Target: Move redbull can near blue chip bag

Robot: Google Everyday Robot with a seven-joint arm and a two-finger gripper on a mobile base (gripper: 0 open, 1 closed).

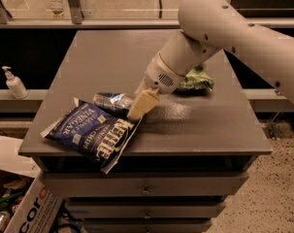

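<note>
Reaches in from the view's upper right with the white arm (224,28), bends at the wrist (162,75), points the gripper (138,110) down-left, low, just left of centre.

Bulky white arm (224,28), cream gripper (139,108) beside redbull can (111,101)

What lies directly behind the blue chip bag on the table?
The redbull can lies on its side there, at the blue chip bag's far edge. The gripper covers one end of the can, hiding it.
</note>
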